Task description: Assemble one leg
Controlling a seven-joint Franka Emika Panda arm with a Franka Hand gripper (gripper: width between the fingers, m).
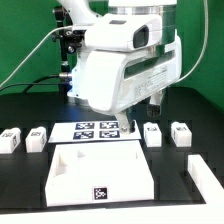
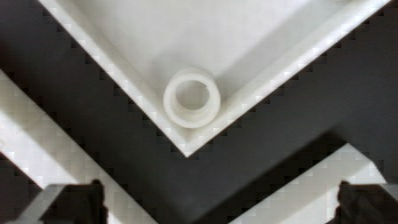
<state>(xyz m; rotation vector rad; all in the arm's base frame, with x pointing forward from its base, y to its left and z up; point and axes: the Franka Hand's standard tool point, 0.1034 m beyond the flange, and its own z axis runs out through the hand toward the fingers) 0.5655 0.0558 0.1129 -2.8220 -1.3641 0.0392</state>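
Note:
Several small white legs with square tags stand on the black table: two on the exterior view's left [image 1: 10, 138] [image 1: 37, 136] and two on its right [image 1: 153, 134] [image 1: 181, 132]. The large white tabletop [image 1: 62, 172] lies in front. My gripper [image 1: 152, 106] hangs above the table near the tabletop's near right corner and well in front of the right legs. In the wrist view the gripper [image 2: 217, 206] is open, with dark fingertips [image 2: 71, 205] wide apart and nothing between them. A tabletop corner with its round socket [image 2: 192, 97] shows beyond them.
The marker board [image 1: 100, 131] lies flat behind the tabletop. A white part [image 1: 206, 176] sits at the exterior view's right edge. The arm's white body [image 1: 120, 65] hides the middle back of the table. Green wall behind.

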